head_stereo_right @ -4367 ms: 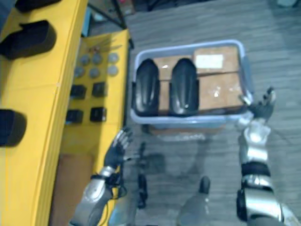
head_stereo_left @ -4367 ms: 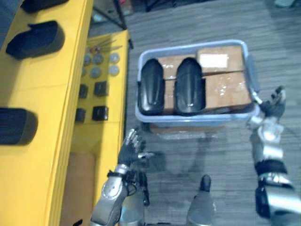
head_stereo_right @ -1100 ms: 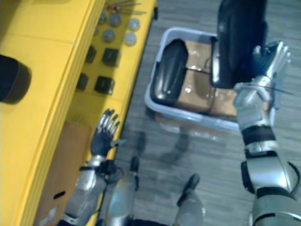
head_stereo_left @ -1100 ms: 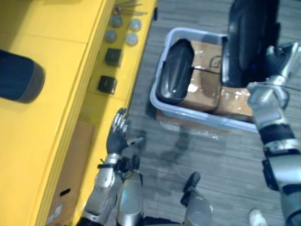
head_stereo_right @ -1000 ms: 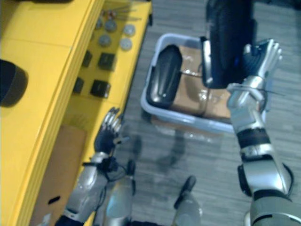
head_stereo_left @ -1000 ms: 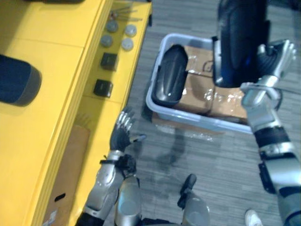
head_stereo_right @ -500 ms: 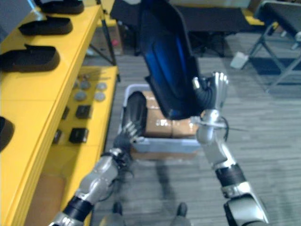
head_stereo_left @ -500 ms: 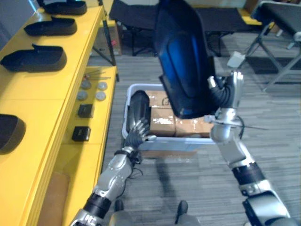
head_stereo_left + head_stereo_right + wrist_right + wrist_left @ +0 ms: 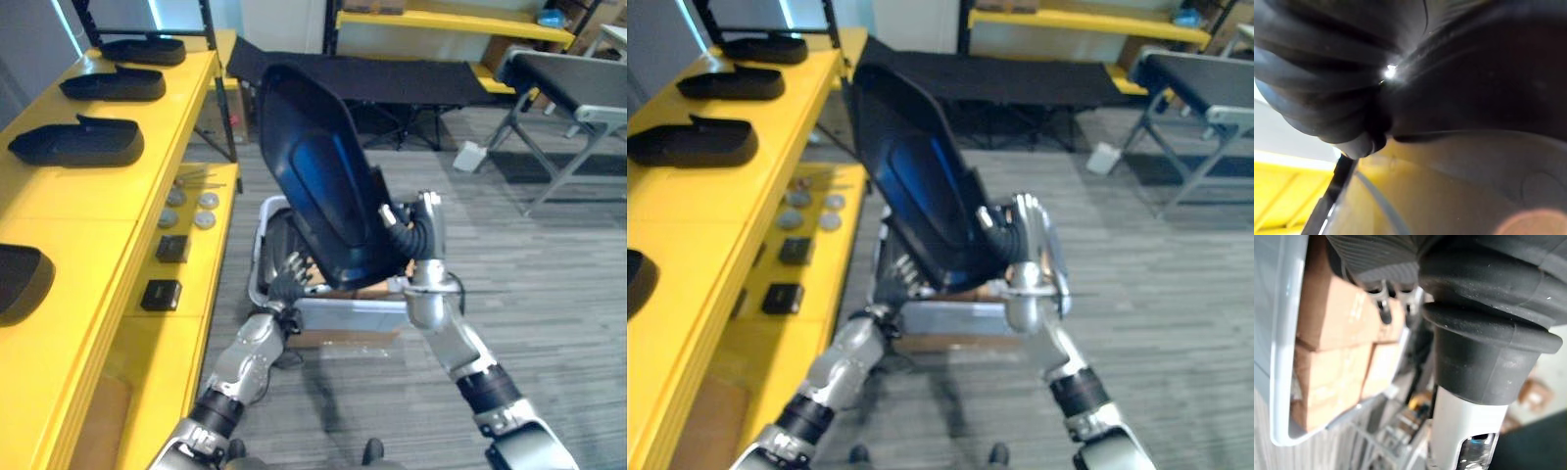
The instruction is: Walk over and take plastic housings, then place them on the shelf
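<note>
My right hand (image 9: pixel 419 225) is shut on the lower end of a large black plastic housing (image 9: pixel 318 196). It holds it tilted in the air above the grey bin (image 9: pixel 353 311), with the hollow side facing me. My left hand (image 9: pixel 287 279) reaches up with straight fingers just under the housing's lower edge, by the bin's near left corner. A second black housing (image 9: pixel 279 235) lies in the bin, mostly hidden behind the lifted one. The yellow shelf (image 9: pixel 88 201) runs along the left with several black housings (image 9: pixel 78 144) on its top level.
Cardboard boxes (image 9: pixel 1332 318) fill the bottom of the bin. Small black blocks (image 9: pixel 160 292) and round discs (image 9: pixel 191 201) lie on the shelf's lower level. A black folding cot (image 9: pixel 421 78) stands behind the bin and a grey table (image 9: pixel 568 73) at the far right.
My view has swung up from the floor towards the room. The right hand has lifted the housing and tilted it leftwards over the bin. The left hand has risen to the housing's lower edge.
</note>
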